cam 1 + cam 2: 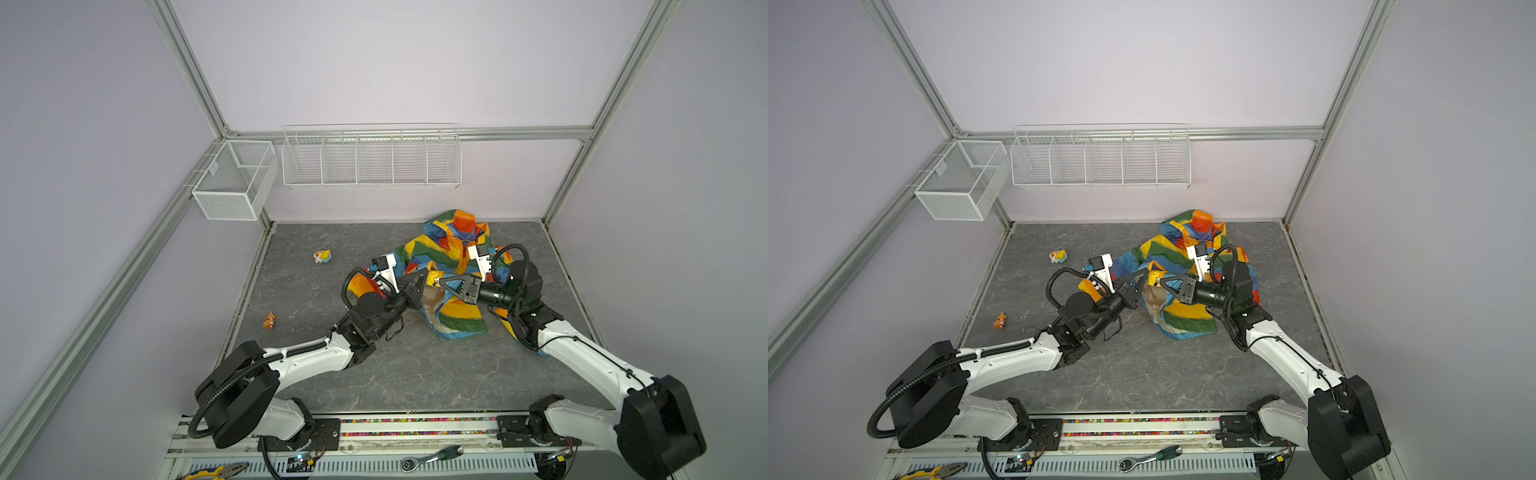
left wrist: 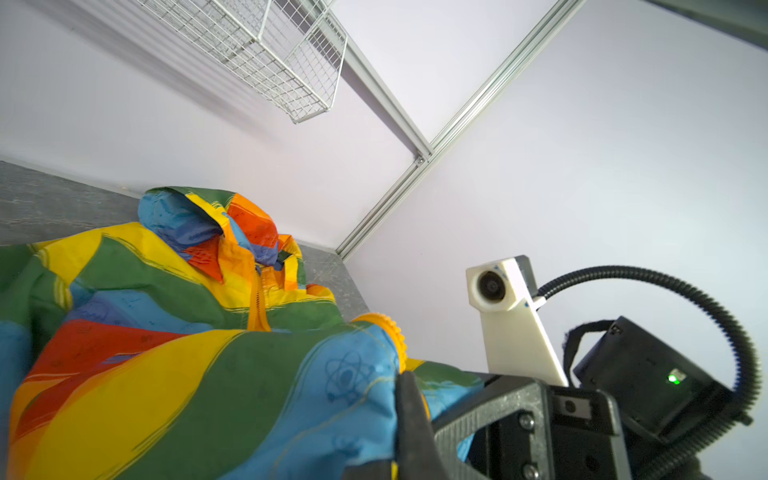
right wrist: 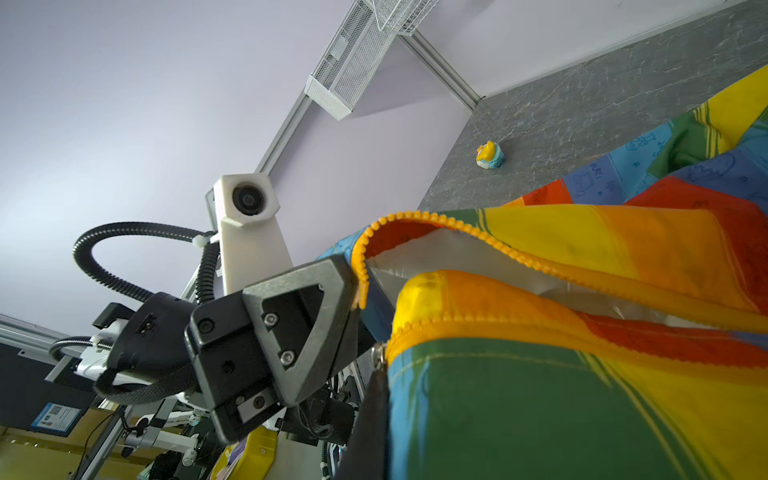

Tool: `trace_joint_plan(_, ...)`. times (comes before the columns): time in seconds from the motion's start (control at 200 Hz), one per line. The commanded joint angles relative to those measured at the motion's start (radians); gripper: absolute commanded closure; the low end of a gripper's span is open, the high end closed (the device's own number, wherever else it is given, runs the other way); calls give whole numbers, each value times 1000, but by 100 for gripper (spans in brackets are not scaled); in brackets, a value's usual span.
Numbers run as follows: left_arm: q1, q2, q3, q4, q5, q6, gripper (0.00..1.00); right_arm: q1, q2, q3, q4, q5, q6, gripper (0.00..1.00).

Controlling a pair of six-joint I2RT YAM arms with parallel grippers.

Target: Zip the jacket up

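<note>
Cell: grey marble-look tabletop (image 1: 374,374), lilac walls, wire baskets (image 1: 370,160) on back wall.
Jacket: rainbow hooded jacket (image 1: 440,249) bunched at back right of tabletop, front still open, lining showing.
Left gripper (image 1: 423,277): clamped shut on one zipper edge (image 3: 359,266).
Right gripper (image 1: 440,282): clamped shut on the facing edge, right by the slider (image 3: 377,356).
Strays: two small toys (image 1: 322,255), (image 1: 269,320) well clear on the left.
Risk: thin fabric likely slips or bunches if pulled unevenly; misaligned zipper ends would keep the pin out of the slider.
</note>
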Motion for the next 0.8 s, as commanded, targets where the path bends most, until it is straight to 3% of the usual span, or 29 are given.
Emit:
trace_joint_plan(0.0, 4, 27, 3, 147, 10, -53, 100, -5, -17, -19, 86, -27, 31, 94)
trace_joint_plan(0.8, 3, 110, 0, 288, 60, -136, 100, -3, 0, -18, 205, -45, 89, 94)
